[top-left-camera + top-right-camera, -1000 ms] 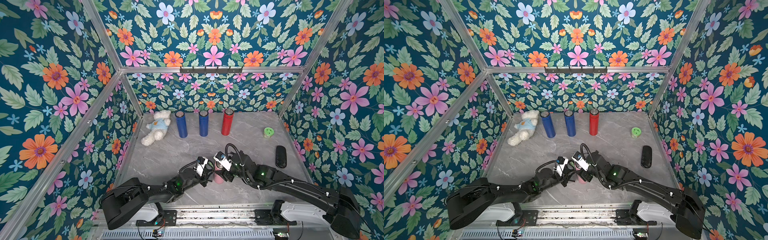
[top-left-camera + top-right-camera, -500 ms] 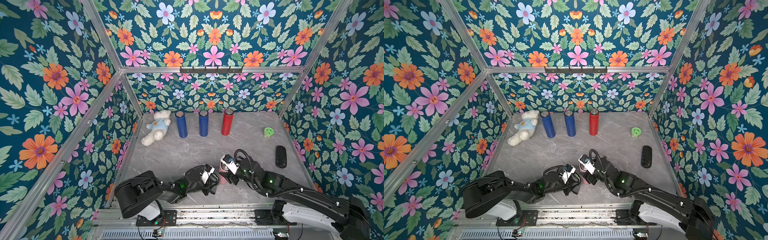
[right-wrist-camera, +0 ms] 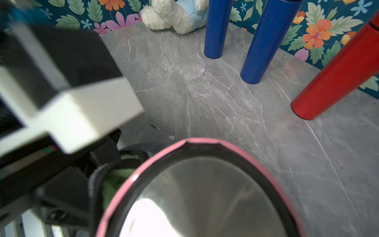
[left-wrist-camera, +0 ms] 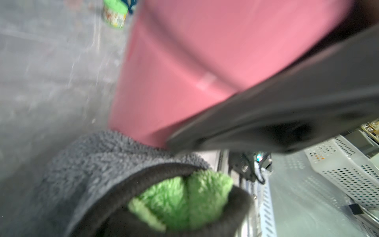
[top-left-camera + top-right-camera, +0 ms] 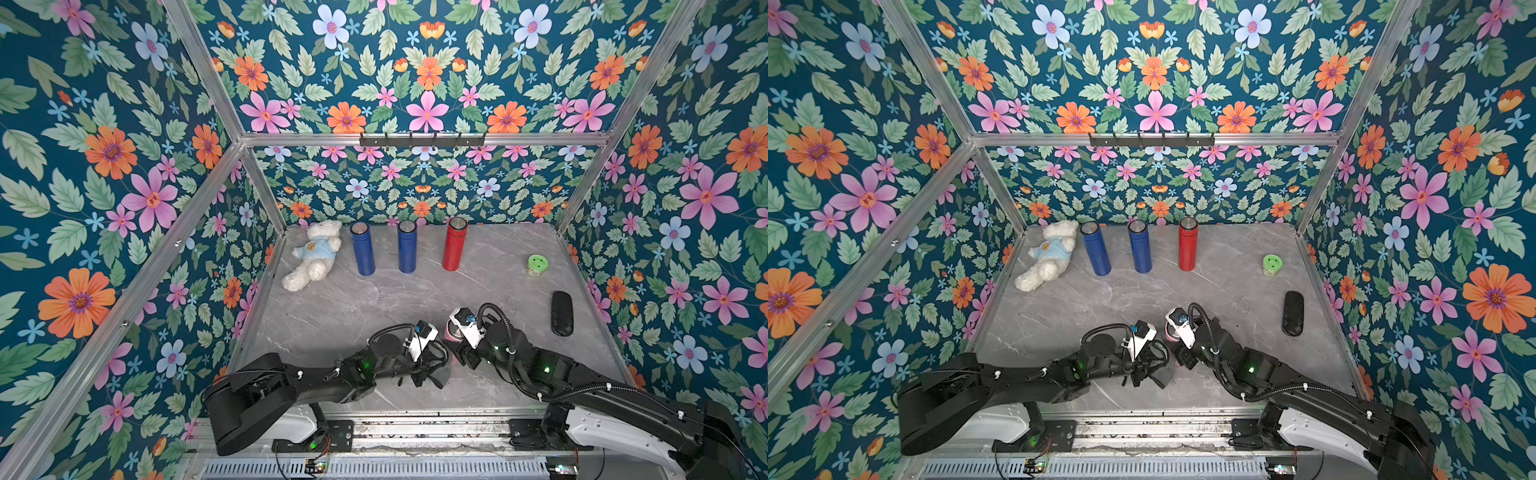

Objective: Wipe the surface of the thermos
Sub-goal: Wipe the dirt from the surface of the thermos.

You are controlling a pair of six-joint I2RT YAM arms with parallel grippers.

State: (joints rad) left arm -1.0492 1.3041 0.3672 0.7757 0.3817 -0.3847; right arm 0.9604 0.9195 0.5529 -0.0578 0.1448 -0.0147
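1. My left arm (image 5: 316, 380) lies low along the front edge of the table (image 5: 353, 307). It stretches from its base toward the middle, with the forearm nearly level.
2. My left gripper (image 5: 434, 368) is clamped tight on a cloth (image 4: 98, 164), grey outside with green fluff in the fold. In both top views the cloth shows as a dark bunch at my fingertips.
3. The cloth is pressed against the lower side of the pink thermos (image 4: 184, 61). In my left wrist view the grey pile meets the pink wall.
4. The thermos stands upright at the front middle of the table, between my two grippers. It is well apart from the blue flasks (image 5: 363, 249) and the red flask (image 5: 454, 245) by the back wall. Its steel lid fills much of my right wrist view. Its base is hidden, so I cannot tell whether it rests on the table.
5. My right gripper (image 5: 457, 355) is closed around the thermos body, jaws held partway apart by its width. One dark finger (image 4: 287, 112) lies flat on the pink wall.
6. My right arm (image 5: 582, 382) comes in from the front right corner. The elbow is raised and the forearm slopes down to the wrist, and its camera sits above the lid.
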